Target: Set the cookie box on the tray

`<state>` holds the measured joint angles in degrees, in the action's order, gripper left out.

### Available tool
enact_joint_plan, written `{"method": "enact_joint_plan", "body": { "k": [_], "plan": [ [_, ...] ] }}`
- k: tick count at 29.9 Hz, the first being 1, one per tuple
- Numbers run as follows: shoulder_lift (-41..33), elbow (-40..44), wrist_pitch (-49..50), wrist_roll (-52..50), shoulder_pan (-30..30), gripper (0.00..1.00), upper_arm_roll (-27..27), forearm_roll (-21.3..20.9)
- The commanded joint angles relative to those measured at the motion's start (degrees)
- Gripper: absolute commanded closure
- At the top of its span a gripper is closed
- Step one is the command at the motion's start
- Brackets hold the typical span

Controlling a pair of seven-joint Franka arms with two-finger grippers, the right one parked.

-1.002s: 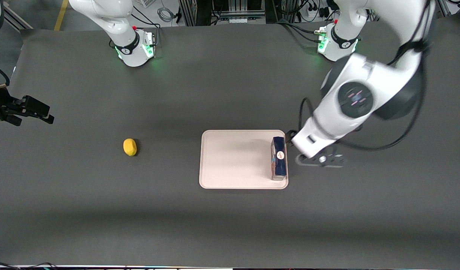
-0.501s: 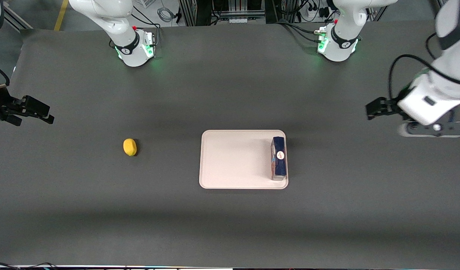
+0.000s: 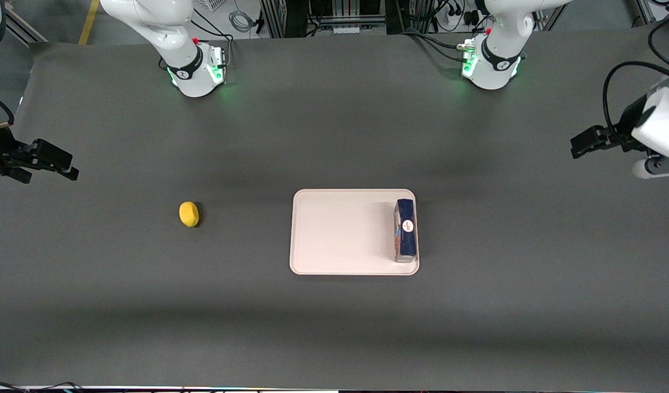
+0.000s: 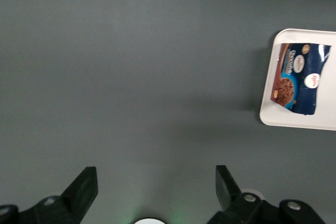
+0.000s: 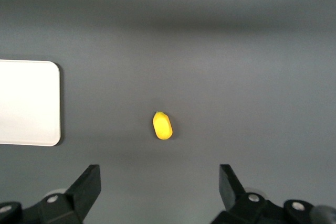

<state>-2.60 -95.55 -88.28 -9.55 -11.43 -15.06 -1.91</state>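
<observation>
Dark table (image 3: 334, 327): cookie box (image 3: 405, 230) rests on tray (image 3: 340, 232); gripper (image 4: 156, 184), wide open and empty, hovers well apart toward the working arm's end.

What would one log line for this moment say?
cookie box: on tray | tool: open, empty, toward working arm's table end

Tool (image 3: 581, 146) farther from tray (image 3: 334, 262) (empty-handed)

Front view looks down from overhead; both wrist cameras, seemingly high, share the tray (image 3: 334, 234).
</observation>
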Motion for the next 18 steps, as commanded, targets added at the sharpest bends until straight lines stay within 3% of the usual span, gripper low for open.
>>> {"method": "enact_joint_plan", "body": {
  "k": [1,18],
  "plan": [
    [-4.0,-5.8,-4.1,6.2,-0.8,0.0,1.3,0.3],
    [1.1,-5.8,-9.3,10.2,-0.7,0.0,3.8,0.9]
  ]
}}
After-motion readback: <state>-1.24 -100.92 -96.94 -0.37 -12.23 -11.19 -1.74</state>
